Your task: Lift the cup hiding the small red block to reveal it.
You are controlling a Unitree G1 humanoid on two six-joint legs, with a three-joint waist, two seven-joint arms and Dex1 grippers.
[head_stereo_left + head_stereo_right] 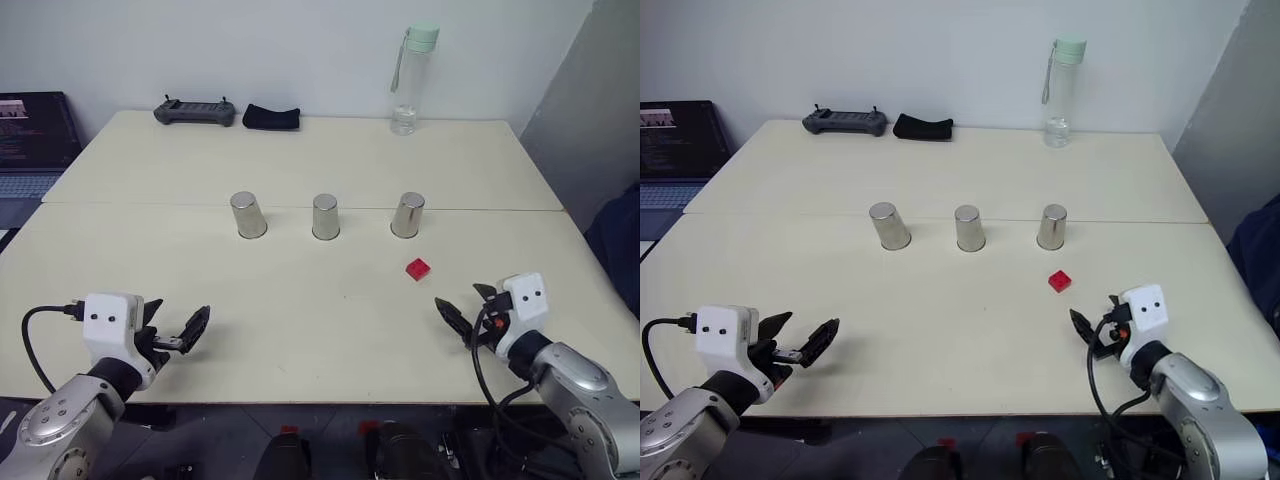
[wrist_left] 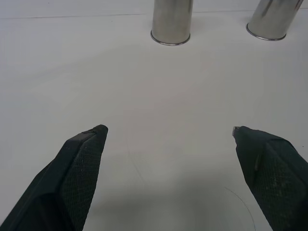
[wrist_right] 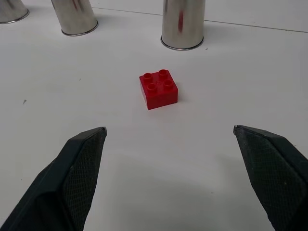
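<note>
Here the small red block (image 1: 418, 268) lies bare on the tabletop (image 1: 300, 320), near the rightmost cup (image 1: 407, 215) of three upturned in a row. The left gripper (image 1: 172, 330) and right gripper (image 1: 467, 310) hover low, jaws spread wide, holding nothing.

Both arms reach forward low, one at each side, the left gripper (image 1: 178, 331) and the right gripper (image 1: 470, 312) each empty with black fingers (image 2: 77, 178) spread wide apart.
</note>
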